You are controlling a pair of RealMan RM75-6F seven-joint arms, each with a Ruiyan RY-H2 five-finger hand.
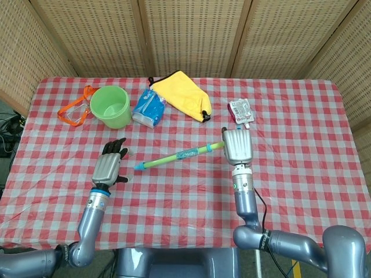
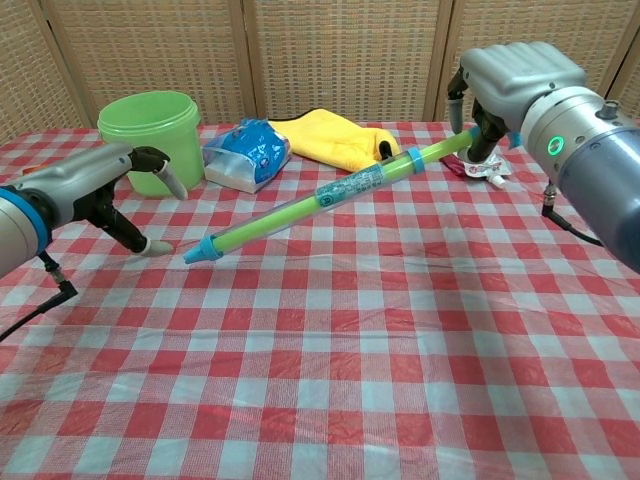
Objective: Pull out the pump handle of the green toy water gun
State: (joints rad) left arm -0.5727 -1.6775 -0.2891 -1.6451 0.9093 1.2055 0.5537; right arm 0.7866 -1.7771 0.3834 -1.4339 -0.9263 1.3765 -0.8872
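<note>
The green toy water gun (image 1: 179, 156) (image 2: 330, 194) is a long green tube with blue caps, held clear of the checkered table and slanting down to the left. My right hand (image 1: 236, 146) (image 2: 505, 88) grips its right end. Its blue left tip (image 1: 139, 167) (image 2: 200, 251) hangs free. My left hand (image 1: 109, 165) (image 2: 115, 190) is open, fingers spread, a short way left of that tip and not touching it.
A green bucket (image 1: 111, 106) (image 2: 150, 140), an orange-strapped item (image 1: 73, 110), a blue packet (image 1: 149, 108) (image 2: 243, 154), a yellow bag (image 1: 182, 94) (image 2: 330, 139) and a small pouch (image 1: 241, 111) lie along the far side of the table.
</note>
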